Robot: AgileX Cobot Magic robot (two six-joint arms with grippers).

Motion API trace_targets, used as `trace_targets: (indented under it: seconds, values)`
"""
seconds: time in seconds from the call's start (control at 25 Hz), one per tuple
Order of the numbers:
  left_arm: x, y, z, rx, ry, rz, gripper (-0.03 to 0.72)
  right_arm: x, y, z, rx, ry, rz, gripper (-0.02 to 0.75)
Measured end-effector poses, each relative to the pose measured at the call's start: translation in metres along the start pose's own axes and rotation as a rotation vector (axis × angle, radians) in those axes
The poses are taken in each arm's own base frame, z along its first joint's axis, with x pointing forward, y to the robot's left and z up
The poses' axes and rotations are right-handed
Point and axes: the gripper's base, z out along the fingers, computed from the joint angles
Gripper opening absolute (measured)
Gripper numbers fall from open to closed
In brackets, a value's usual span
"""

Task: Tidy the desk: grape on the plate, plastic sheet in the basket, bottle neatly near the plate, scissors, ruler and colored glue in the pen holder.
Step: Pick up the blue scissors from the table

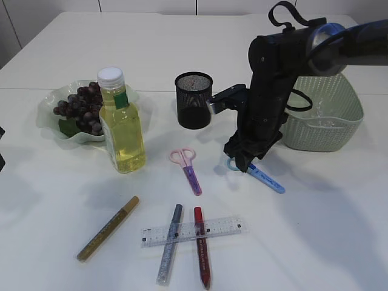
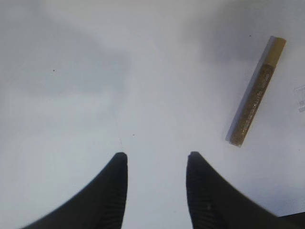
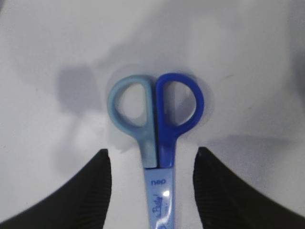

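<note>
Blue scissors [image 3: 155, 143] look light and stiff, so our spread-open right gripper [image 3: 152, 183] should pinch the sheathed blade just below the handles.

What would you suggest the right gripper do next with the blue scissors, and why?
Probably close and lift: the right gripper is open, its fingers either side of the blue scissors, which lie flat on the table, outside the pen holder.

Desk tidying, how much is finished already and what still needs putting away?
Done: the grapes sit on the plate, with the bottle beside it. In hand: the right gripper is open around the blue scissors. Left: pink scissors, ruler and three glue pens lie on the table, outside the pen holder. No plastic sheet is clearly visible.
</note>
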Motion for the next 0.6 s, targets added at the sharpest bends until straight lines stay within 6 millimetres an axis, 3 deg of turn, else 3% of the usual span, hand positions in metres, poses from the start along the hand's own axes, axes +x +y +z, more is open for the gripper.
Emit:
trace_targets:
  seconds: [0.6]
  values:
    - [0.000, 0.000, 0.000, 0.000, -0.002, 0.002, 0.298, -0.001, -0.001, 0.018, -0.004, 0.008, 0.000, 0.428]
